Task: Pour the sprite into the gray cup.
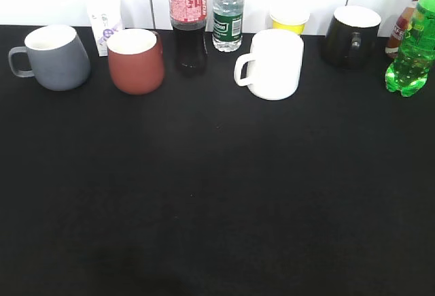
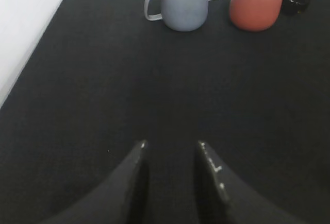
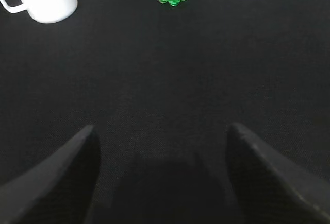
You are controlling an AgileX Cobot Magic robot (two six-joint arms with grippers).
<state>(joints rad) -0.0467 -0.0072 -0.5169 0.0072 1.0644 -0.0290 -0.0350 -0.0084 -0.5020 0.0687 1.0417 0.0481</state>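
From the exterior view, the sprite (image 1: 412, 50) stands at the far right edge of the table (image 1: 217, 194) and the gray cup (image 1: 56, 56) at the far left, well apart, so the bottle would likely have to cross the whole row and might clip the white mug (image 1: 272, 64). In the left wrist view, the left gripper (image 2: 171, 151) hangs high, fingers narrowly parted and empty, facing the cup. In the right wrist view, the right gripper (image 3: 162, 134) is spread wide, aimed toward the bottle.

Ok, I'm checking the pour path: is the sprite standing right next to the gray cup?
No, the sprite stands at the table's far right edge, while the gray cup sits at the far left with other mugs between them.
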